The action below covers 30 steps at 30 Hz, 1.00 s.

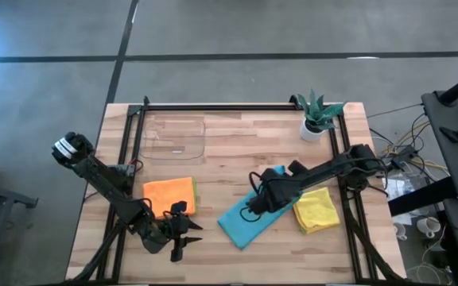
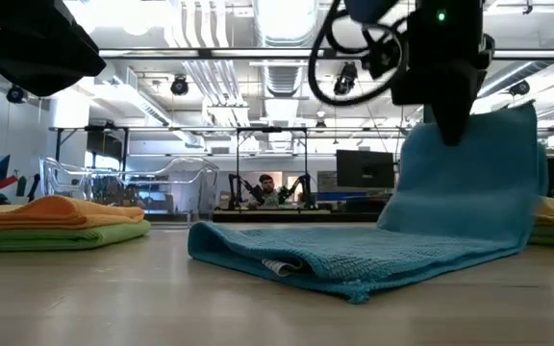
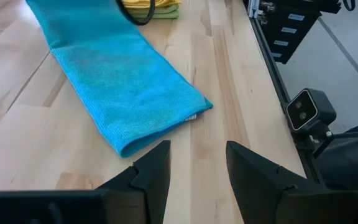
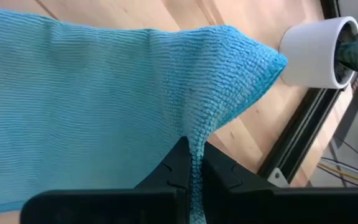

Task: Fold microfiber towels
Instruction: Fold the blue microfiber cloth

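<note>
The teal towel (image 1: 241, 222) lies mid-surface, its far edge lifted by the right gripper (image 4: 191, 163), whose fingers are clamped on it. The orange towel (image 1: 169, 194) sits stacked on a green one. The left gripper (image 3: 197, 171) hovers nearby, fingers apart.

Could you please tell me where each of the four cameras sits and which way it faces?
High view: overhead, facing straight down on the wooden table; both arms show.
Low view: at tabletop height, facing level across; the right hand lifts the teal blue microfiber towel.
Left wrist view: on the left arm, past its open hand toward the towel.
Right wrist view: on the right arm; its hand pinches the towel.
All four views share the towel.
</note>
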Motion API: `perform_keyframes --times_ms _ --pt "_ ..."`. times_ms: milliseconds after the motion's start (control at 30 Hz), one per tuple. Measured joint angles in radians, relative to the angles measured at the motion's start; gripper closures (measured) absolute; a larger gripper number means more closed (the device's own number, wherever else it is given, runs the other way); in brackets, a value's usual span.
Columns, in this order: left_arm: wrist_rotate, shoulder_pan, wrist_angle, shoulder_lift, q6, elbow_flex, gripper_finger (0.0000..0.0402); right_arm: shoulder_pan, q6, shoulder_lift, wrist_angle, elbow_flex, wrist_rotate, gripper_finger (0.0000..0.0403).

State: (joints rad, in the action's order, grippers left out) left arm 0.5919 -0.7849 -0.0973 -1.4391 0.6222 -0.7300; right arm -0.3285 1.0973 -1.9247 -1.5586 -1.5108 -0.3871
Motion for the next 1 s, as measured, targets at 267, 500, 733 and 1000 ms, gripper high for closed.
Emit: perform_keyframes --times_ms 267,500,733,1000 --pt "0.0 0.0 0.0 0.0 0.0 0.0 0.0262 -0.006 -0.023 0.004 0.009 0.014 0.049 0.039" --pt "0.0 0.0 0.001 0.0 0.0 0.0 0.0262 -0.04 -0.063 0.005 0.316 -0.011 0.168 0.039" --pt "0.0 0.0 0.0 0.0 0.0 0.0 0.0262 -0.054 -0.081 0.005 0.613 -0.011 0.264 0.039" --pt "0.0 0.0 0.0 0.0 0.001 0.0 0.0262 -0.053 -0.077 -0.041 0.684 -0.012 0.27 0.039"
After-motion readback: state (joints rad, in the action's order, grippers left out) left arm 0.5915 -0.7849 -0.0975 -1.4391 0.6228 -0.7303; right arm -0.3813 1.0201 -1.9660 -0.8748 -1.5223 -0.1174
